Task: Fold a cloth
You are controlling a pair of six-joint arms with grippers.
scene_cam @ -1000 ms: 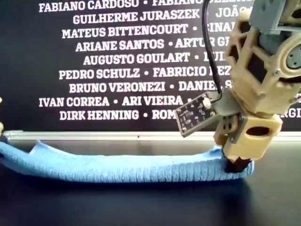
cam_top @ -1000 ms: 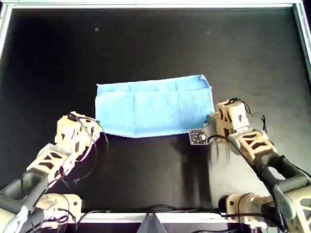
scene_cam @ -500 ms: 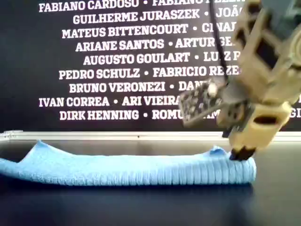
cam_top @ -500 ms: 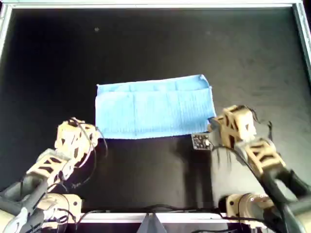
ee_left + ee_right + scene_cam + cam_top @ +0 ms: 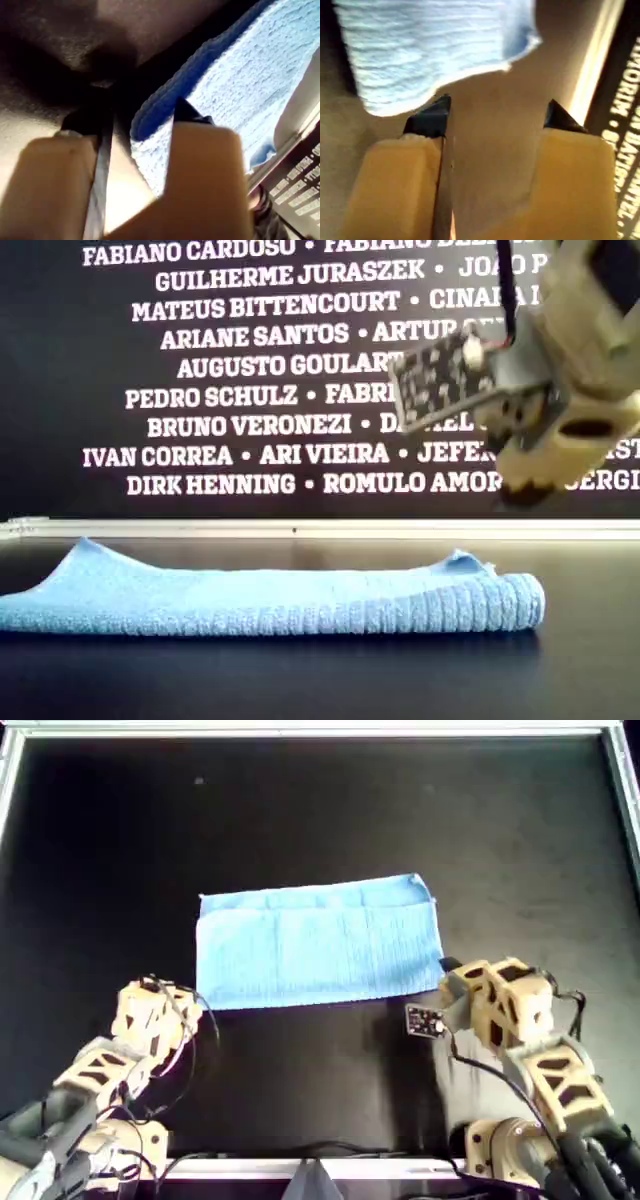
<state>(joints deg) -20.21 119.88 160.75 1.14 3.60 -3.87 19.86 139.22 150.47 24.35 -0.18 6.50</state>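
White names on the black back wall point(image 5: 200, 370), "DIRK HENNING", "IVAN CORREA", folded cloth point(image 5: 318, 942) on black table point(image 5: 300, 810), left gripper point(image 5: 140, 117) and right gripper point(image 5: 492, 112) jaws apart, empty

Left gripper point(image 5: 142, 117) hangs with its jaws apart and nothing between them, its tan arm point(image 5: 100, 1065) reaching up from the overhead view's lower left corner. Right gripper point(image 5: 492, 112) is spread wide too, black fingertips point(image 5: 432, 117) well separated and empty. Its arm point(image 5: 545, 1070) comes in from the overhead view's lower right corner, and in the exterior view the right gripper hangs raised at the exterior view's right, blurred.
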